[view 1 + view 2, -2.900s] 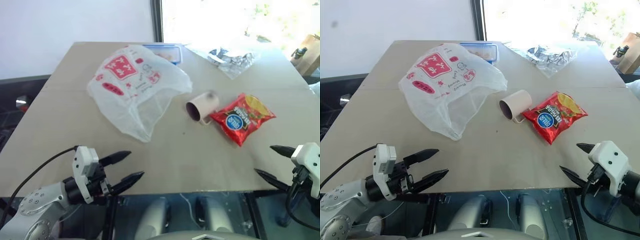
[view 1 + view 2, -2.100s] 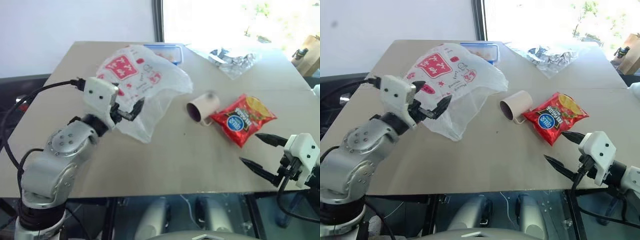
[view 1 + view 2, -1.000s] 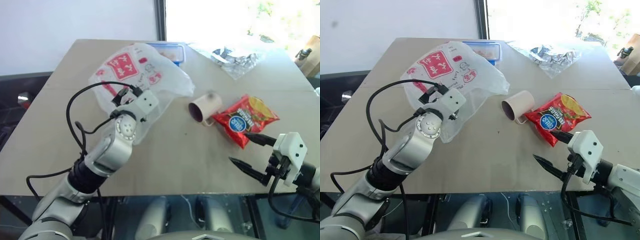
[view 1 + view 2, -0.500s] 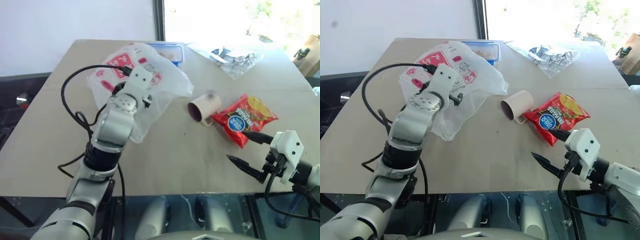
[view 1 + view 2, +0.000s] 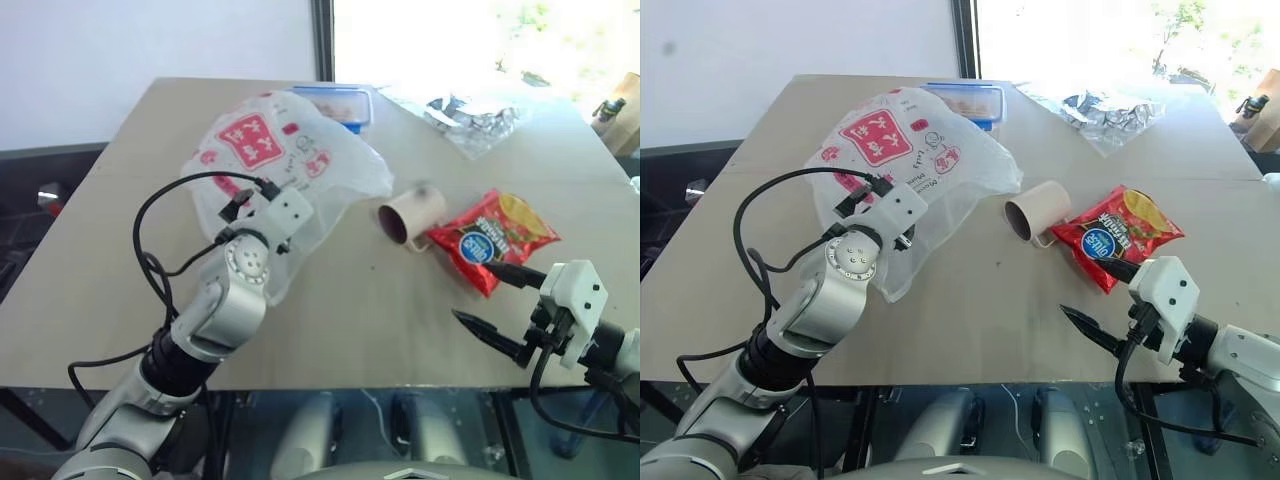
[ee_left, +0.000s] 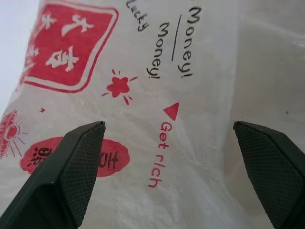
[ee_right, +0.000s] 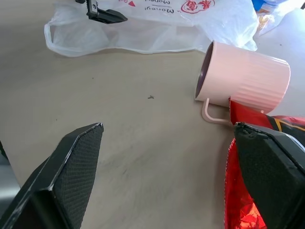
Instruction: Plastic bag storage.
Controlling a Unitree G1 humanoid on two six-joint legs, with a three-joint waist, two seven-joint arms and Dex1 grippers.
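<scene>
Plastic bag (image 5: 290,165), thin, crinkled and translucent white, lies slumped on the far left of the tan table (image 5: 330,310); it bears a red square panel with white characters, red ovals and the words "Lucky", "Money! Money!" and "Get rich". The left gripper (image 5: 902,232) hovers over the bag's near part, its black textured fingers (image 6: 78,162) spread wide and holding nothing. Right of the bag a ribbed pink mug (image 5: 410,213) lies on its side, touching a glossy red snack packet (image 5: 494,237) with a round blue logo. The right gripper (image 5: 495,310), near the table's near right edge, is wide open and empty.
</scene>
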